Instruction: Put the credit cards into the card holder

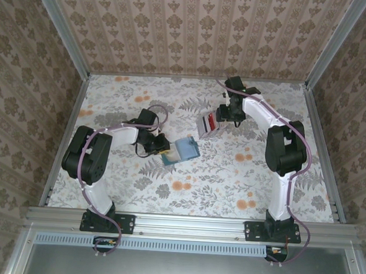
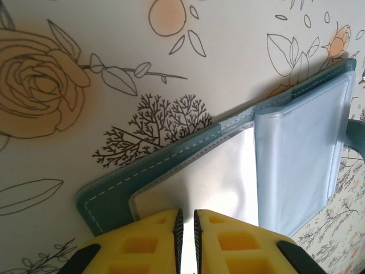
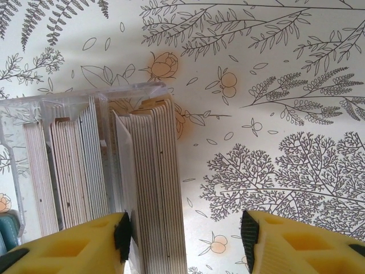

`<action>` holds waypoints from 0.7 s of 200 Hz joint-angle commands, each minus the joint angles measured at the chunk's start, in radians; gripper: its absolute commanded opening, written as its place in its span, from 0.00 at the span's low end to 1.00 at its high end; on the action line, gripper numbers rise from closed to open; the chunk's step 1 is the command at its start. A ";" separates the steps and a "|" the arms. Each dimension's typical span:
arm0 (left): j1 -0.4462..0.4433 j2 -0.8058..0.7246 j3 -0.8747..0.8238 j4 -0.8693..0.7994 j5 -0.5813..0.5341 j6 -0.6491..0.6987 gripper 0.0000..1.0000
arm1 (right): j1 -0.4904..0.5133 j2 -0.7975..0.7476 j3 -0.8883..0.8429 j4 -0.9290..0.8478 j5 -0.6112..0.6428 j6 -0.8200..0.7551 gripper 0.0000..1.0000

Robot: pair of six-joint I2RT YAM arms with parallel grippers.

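Observation:
The teal card holder (image 1: 183, 151) lies open near the table's middle, its lighter blue inside up. My left gripper (image 1: 160, 148) is at its left edge. In the left wrist view the gripper (image 2: 186, 228) is slightly open at a thin pale inner leaf of the card holder (image 2: 171, 154). The credit cards (image 1: 208, 124) stand on edge in packed stacks, pale ones with some red. My right gripper (image 1: 225, 116) hovers over them. It (image 3: 185, 237) is open: the left finger sits between two stacks, the right finger is out over bare table, and the rightmost stack of cards (image 3: 157, 171) lies between them.
A clear slotted tray (image 3: 74, 100) holds the stacks of cards. Floral-patterned table (image 1: 230, 171) stretches in front of both grippers. Metal rails (image 1: 72, 124) and patterned walls close in the left, right and back sides.

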 commanded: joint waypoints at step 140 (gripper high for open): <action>-0.031 0.039 0.025 -0.025 -0.005 -0.018 0.18 | -0.003 -0.077 -0.021 -0.009 0.003 -0.016 0.18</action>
